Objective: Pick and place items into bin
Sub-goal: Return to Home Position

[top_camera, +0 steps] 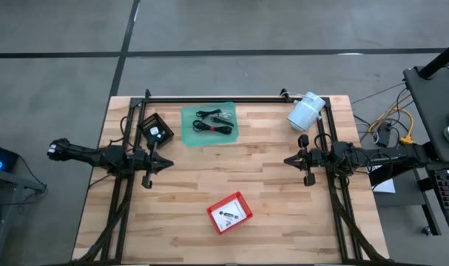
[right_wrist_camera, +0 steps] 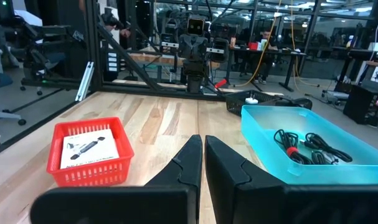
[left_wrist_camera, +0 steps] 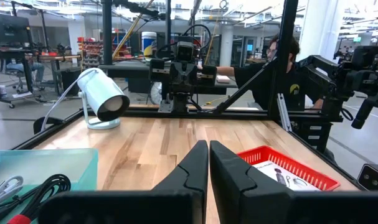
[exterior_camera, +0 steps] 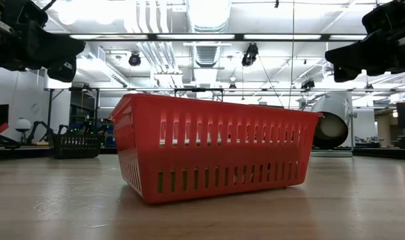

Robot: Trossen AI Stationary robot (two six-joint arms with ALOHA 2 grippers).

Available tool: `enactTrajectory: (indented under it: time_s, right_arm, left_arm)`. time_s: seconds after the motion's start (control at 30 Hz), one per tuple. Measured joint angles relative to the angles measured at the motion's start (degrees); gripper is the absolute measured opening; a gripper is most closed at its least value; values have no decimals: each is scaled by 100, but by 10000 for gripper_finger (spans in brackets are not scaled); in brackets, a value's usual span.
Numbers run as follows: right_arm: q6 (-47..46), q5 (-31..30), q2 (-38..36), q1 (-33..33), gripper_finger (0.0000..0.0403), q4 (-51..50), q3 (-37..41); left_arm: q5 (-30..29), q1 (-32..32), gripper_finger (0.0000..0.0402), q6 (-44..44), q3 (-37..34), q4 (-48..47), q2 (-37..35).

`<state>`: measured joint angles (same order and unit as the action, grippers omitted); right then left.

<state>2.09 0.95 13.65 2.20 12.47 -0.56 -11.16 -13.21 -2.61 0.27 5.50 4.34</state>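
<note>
At lower centre, a white card point(top_camera: 230, 213) is seen in the red bin point(top_camera: 224, 202), cables point(top_camera: 213, 122) in the teal bin point(top_camera: 209, 108); left gripper point(top_camera: 167, 163) and right gripper point(top_camera: 289, 159) are closed, empty; sorting is judged done.

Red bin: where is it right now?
In the high view the red bin sits on the wooden table near its lower edge, about centred, opposite the teal bin.

Red slotted bin point(exterior_camera: 209, 153), teal bin point(top_camera: 191, 139), black cables point(top_camera: 211, 127), pale wood-plank table point(top_camera: 231, 170).
</note>
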Motion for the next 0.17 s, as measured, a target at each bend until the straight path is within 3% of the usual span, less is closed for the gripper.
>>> enactTrajectory:
  time_s: [0.17]
  right_arm:
    - [-2, 0, 0, 1, 9, 0, 0]
  left_arm:
    - [0, 0, 0, 0, 0, 0, 0]
